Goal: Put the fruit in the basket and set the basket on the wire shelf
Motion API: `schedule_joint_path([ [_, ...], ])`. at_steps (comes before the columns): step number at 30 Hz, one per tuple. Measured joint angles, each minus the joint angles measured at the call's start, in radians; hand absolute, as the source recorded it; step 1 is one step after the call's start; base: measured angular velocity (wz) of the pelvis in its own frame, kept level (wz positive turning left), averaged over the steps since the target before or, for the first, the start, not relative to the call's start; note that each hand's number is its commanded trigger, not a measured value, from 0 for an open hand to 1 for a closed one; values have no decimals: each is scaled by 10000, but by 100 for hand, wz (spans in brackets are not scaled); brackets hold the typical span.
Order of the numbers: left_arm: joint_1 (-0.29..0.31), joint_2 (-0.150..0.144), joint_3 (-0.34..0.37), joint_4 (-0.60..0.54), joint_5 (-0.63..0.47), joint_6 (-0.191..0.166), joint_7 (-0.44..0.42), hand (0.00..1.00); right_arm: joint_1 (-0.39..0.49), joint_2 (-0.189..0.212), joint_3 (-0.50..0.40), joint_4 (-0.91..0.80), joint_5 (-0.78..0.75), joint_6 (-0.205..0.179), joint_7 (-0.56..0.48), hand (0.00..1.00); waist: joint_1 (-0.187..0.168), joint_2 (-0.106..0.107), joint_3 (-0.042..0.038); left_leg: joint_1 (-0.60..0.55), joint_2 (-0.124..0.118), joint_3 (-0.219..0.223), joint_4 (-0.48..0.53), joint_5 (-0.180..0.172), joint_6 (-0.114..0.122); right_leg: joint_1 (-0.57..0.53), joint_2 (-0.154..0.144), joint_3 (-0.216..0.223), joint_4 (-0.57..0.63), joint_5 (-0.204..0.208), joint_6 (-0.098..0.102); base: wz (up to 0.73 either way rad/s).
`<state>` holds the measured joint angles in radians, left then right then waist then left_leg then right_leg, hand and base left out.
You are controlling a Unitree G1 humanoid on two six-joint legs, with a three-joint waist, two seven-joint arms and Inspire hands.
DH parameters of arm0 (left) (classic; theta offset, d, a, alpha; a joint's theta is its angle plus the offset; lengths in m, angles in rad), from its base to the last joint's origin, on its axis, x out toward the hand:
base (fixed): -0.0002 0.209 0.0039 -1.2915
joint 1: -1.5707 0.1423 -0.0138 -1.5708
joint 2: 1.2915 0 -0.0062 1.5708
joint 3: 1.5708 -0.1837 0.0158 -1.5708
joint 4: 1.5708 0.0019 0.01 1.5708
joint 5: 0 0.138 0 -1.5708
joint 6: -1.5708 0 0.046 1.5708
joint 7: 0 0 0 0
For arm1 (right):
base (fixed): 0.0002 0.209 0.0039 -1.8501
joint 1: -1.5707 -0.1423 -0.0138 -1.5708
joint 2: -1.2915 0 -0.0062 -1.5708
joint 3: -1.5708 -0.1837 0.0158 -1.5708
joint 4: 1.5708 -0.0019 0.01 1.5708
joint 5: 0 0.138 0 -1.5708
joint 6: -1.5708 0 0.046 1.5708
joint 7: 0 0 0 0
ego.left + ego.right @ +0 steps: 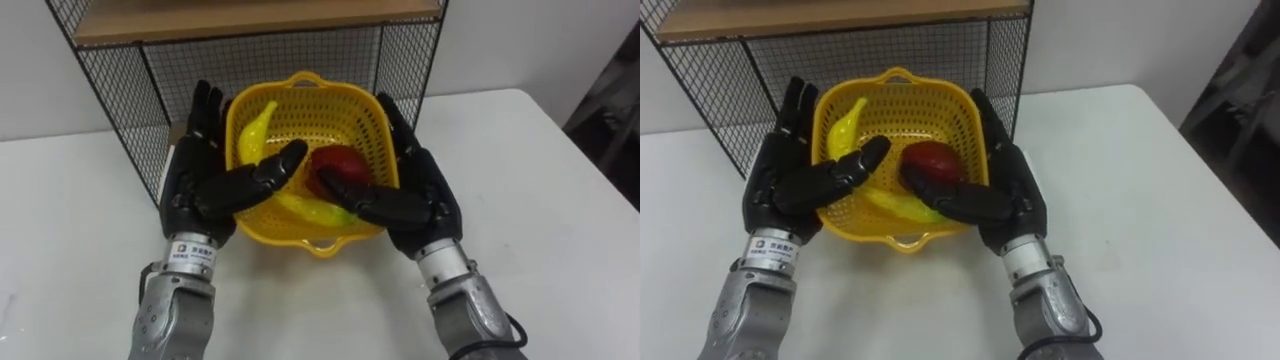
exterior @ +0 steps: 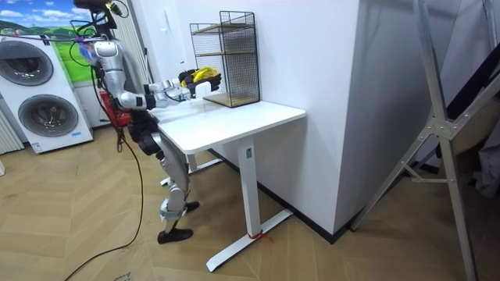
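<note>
Left eye view: I hold the yellow basket [image 1: 331,108] between both hands in front of the wire shelf [image 1: 150,92], which stands at 12 o'clock under its wooden board [image 1: 250,18]. My left hand [image 1: 193,188] lies flat against the basket's 9 o'clock side and my right hand [image 1: 427,192] against its 3 o'clock side. The fingers of both are straight and spread along the walls, and the thumbs reach over the rim. Inside the basket, one banana [image 1: 254,131] leans at 10 o'clock, a red apple [image 1: 340,163] sits right of centre, and a second banana [image 1: 304,208] lies at 6 o'clock. In the room view I stand at the end of the white bench [image 2: 234,121], with the basket raised clear of its top, just before the shelf.
</note>
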<state>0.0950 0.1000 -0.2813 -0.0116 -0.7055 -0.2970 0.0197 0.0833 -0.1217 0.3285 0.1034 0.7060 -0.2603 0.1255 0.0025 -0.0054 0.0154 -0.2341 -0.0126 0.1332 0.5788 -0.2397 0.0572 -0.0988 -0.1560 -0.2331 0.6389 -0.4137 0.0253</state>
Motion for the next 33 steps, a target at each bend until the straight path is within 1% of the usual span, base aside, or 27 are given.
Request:
schedule_joint_path([
  [1,-18,-7,-16,-3,1,72,0,0,13,8,-2,130,16,70,0,0,-16,64,-86,124,15,-44,-301,188,-37,171,71,-137,-354,188,-69,6],
  [2,-23,1,-12,-25,3,73,0,0,12,16,-9,128,42,151,0,0,-14,25,-111,336,-6,-64,-686,399,-67,345,113,-156,-631,314,-72,9],
  [3,-24,-1,-13,-26,10,74,0,0,10,15,-9,126,70,152,0,0,0,3,-123,445,-6,-78,-888,493,-86,435,151,-152,-792,382,-73,10],
  [4,-25,-6,-16,-27,25,77,0,0,-10,17,-12,125,104,156,2,0,17,-54,-139,615,-7,-69,-1223,678,-106,593,235,-159,-1099,522,-72,6],
  [5,-25,-6,-14,-27,28,76,0,0,-24,22,-11,125,101,172,3,0,17,-89,-130,704,0,-56,-1372,756,-122,670,283,-154,-1248,593,-81,0],
  [7,-23,-7,9,-32,21,75,5,0,-46,26,-3,123,139,222,9,0,40,-102,-135,901,106,-82,-1788,950,-220,942,533,-167,-1921,921,-166,-7],
  [9,-30,-6,-3,-44,20,75,76,0,-48,32,1,123,210,226,9,0,32,-171,-89,1016,164,-78,-2060,1056,-270,1093,667,-153,-2321,1119,-214,-8],
  [11,-146,-13,-57,-50,20,75,160,0,-70,28,-5,122,357,223,7,0,3,-230,39,1006,211,-102,-2211,1146,-291,1148,777,-166,-2667,1293,-235,0],
  [13,-165,-13,-75,-50,19,75,198,0,-70,24,-7,122,361,223,3,0,-39,-205,68,973,223,-98,-2321,1220,-290,1129,858,-170,-2859,1418,-251,-2],
  [16,-168,-14,-80,-48,26,74,205,0,-69,25,-26,125,361,222,2,0,-90,-169,56,963,255,-114,-2402,1288,-274,1191,899,-179,-3133,1564,-266,-2],
  [19,-170,28,-77,-45,24,76,209,0,-76,61,-38,153,351,225,-3,0,-49,-51,47,973,338,-92,-2409,1290,-275,1340,1064,-176,-3463,1753,-281,-4],
  [20,-170,44,-80,-39,24,79,211,0,-76,61,-38,163,351,238,-11,0,-49,-26,31,978,346,-94,-2423,1285,-284,1365,1066,-173,-3523,1781,-277,0],
  [22,-171,47,-79,-34,21,91,222,0,-77,81,-38,167,358,271,-29,0,-36,6,24,981,346,-97,-2432,1294,-275,1380,1081,-180,-3537,1788,-276,0],
  [24,-171,79,-77,21,21,137,256,0,-80,80,-39,167,359,397,-71,0,-1,51,11,1004,349,-100,-2503,1315,-259,1427,1084,-189,-3588,1811,-275,3],
  [26,-181,98,-71,136,21,306,371,0,-183,57,-14,353,430,494,-121,0,32,72,15,1091,348,-64,-2603,1378,-246,1513,1071,-240,-3650,1831,-278,6],
  [27,-182,103,-66,165,21,349,398,0,-270,53,-18,464,461,575,-132,0,40,77,12,1107,353,-52,-2607,1379,-247,1518,1073,-226,-3648,1832,-279,0],
  [28,-200,108,-39,231,17,444,442,0,-465,35,-39,664,546,743,-145,0,25,72,14,1160,345,-43,-2659,1392,-268,1545,1079,-208,-3643,1831,-278,-3],
  [30,-356,106,67,428,12,582,574,0,-1021,40,-59,1229,556,926,-237,0,57,36,35,1290,320,-28,-2775,1433,-293,1614,1071,-188,-3640,1832,-280,0],
  [31,-665,111,176,734,17,673,646,0,-1366,26,-127,1352,572,1172,-452,0,70,12,54,1341,321,-24,-2794,1449,-287,1650,1056,-188,-3641,1831,-280,0],
  [32,-1028,89,245,1059,18,794,747,0,-1694,23,-171,1360,601,1310,-620,0,106,-27,78,1374,323,-26,-2812,1466,-286,1682,1057,-197,-3653,1831,-282,0],
  [33,-1208,89,271,1189,28,853,847,0,-1873,28,-164,1389,621,1317,-664,0,155,-53,95,1393,322,-33,-2828,1477,-283,1701,1065,-203,-3660,1834,-288,0],
])
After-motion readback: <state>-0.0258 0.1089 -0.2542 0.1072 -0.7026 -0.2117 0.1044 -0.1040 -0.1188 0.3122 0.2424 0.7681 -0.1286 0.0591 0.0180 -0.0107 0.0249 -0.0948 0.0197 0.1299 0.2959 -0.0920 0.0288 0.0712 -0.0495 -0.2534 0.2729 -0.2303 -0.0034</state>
